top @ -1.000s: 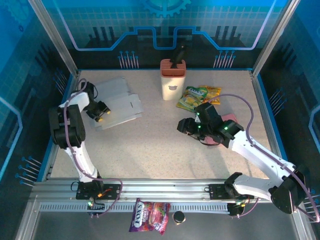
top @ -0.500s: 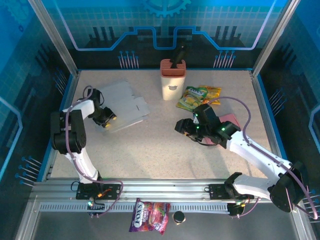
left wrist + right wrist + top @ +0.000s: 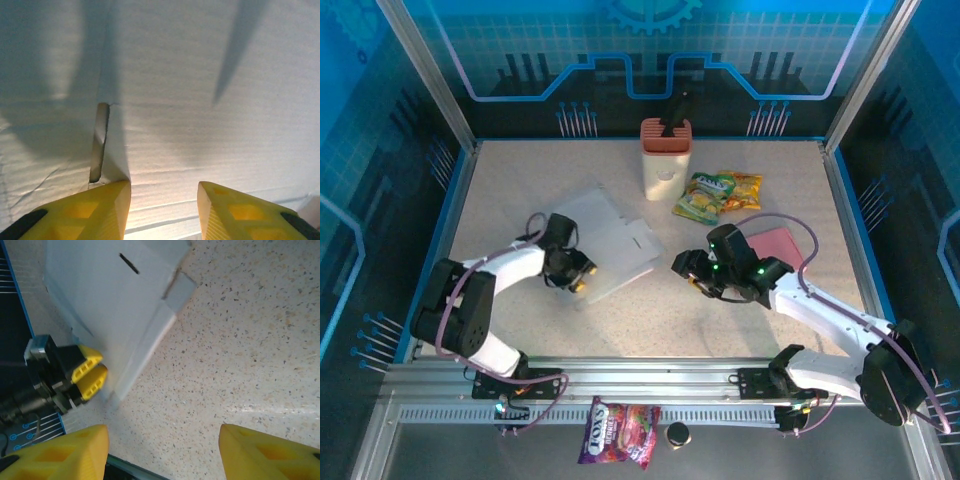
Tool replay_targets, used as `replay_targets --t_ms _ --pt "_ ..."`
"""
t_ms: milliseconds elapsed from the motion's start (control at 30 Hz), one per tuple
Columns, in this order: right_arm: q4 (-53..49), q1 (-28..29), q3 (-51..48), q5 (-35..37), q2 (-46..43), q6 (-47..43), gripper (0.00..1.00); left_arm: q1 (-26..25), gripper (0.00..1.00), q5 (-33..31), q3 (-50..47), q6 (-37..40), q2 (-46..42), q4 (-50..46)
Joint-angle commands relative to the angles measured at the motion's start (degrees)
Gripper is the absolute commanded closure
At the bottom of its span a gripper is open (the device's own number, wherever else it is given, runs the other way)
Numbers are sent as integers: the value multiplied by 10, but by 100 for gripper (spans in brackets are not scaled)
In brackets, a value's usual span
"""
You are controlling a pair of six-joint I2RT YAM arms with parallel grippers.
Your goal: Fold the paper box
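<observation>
The paper box (image 3: pixel 610 240) is a flat white cardboard sheet lying left of the table's middle, tilted, with a narrow slot (image 3: pixel 99 142) in it. My left gripper (image 3: pixel 582 283) is at the sheet's near left edge and is part open, pressing on it. In the left wrist view the white board (image 3: pixel 200 100) runs between the yellow fingers (image 3: pixel 107 210). My right gripper (image 3: pixel 685 268) hangs open just right of the sheet, apart from it, with bare table between its fingertips (image 3: pixel 162 432). The right wrist view shows the sheet (image 3: pixel 115 305) and the left gripper (image 3: pixel 95 372) at its edge.
A white cup with a pink top (image 3: pixel 666 160) stands at the back centre. Snack packets (image 3: pixel 718 193) lie beside it and a pink flat item (image 3: pixel 775 245) lies behind my right arm. A candy bag (image 3: pixel 620 432) rests below the front rail. Frame posts and blue walls enclose the table.
My left gripper has dragged the paper box from the far left toward the table's middle and nearer the front. My right gripper has lowered slightly and opened a little wider.
</observation>
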Motion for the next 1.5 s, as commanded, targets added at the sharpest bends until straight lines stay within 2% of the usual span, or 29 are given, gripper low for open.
replay_targets --t_ms 0,167,333,400,500,567,700,800,933,1133,1467 --pt "56 -4 -28 -3 -4 43 39 -61 58 -3 -19 -146 4 44" --pt "92 -4 -67 -8 1 68 39 -119 56 10 33 -183 23 45" --pt "113 -4 -89 -3 1 80 39 -112 50 -26 65 -164 -45 -34" --pt "130 -3 -98 -1 4 89 39 -86 49 -26 81 -128 -67 -71" --pt "160 4 -106 7 18 99 39 -13 50 -4 103 -37 -76 -113" --pt "188 12 -108 19 33 103 40 48 52 17 122 47 -60 -134" --pt "279 29 -120 36 73 120 40 119 52 46 164 187 -2 -140" --pt "316 42 -123 47 96 128 41 134 53 68 193 248 50 -132" --pt "328 60 -121 66 119 135 41 138 53 32 222 302 96 -132" --pt "389 78 -129 73 171 164 41 156 53 5 231 325 142 -133" --pt "425 82 -127 80 209 168 42 158 53 -1 239 336 187 -135"
